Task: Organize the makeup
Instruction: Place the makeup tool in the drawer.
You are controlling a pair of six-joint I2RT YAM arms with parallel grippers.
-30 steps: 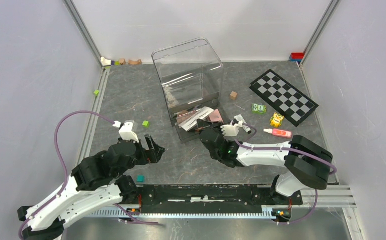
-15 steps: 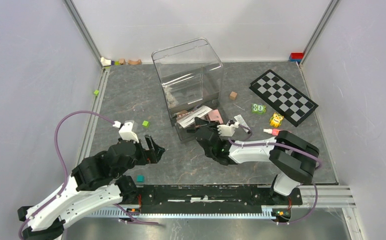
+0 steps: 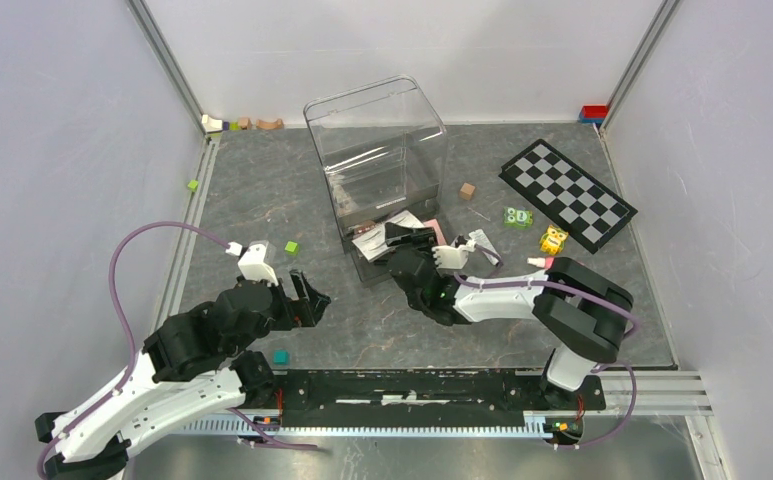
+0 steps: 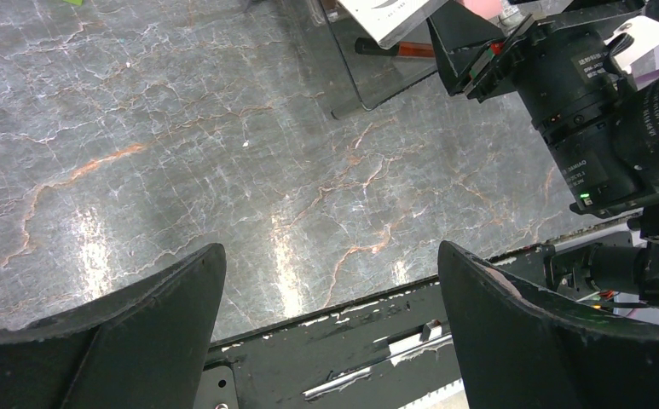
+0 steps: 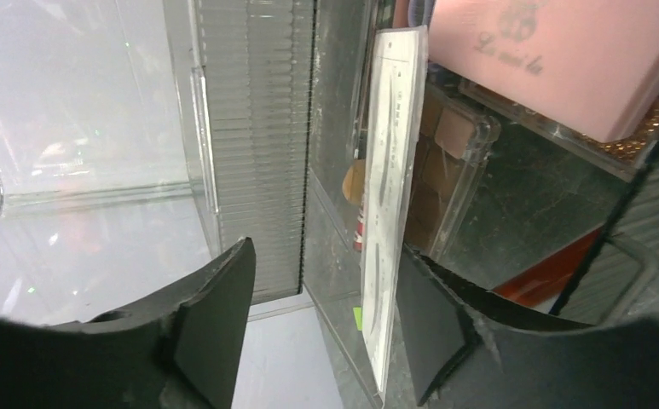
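The right claw (image 3: 409,238) reaches into the near mouth of a clear plastic box (image 3: 377,150) that stands at the middle of the grey marbled table (image 3: 252,200). From the right wrist view this claw (image 5: 326,247) is released. Its two black fingers (image 5: 206,332) stand apart, and the white eyebrow card (image 5: 390,213) stands on edge between them. The card is close against the right-hand finger and clear of the left-hand one, so nothing is clamped. Just right of the card lie a brown eyeshadow palette (image 5: 445,145) and, above it, a pink compact (image 5: 556,60), both in the heap at the box's near end. From above, the card (image 3: 374,236) and the compact (image 3: 433,232) show on either side of the claw. The left claw (image 3: 307,295) hangs over bare table at the near left, well apart from the box. Its fingers are spread wide and hold nothing (image 4: 330,251). A checkerboard (image 3: 565,195) lies at the far right, and a green cube (image 3: 291,247) sits just beyond the left claw.
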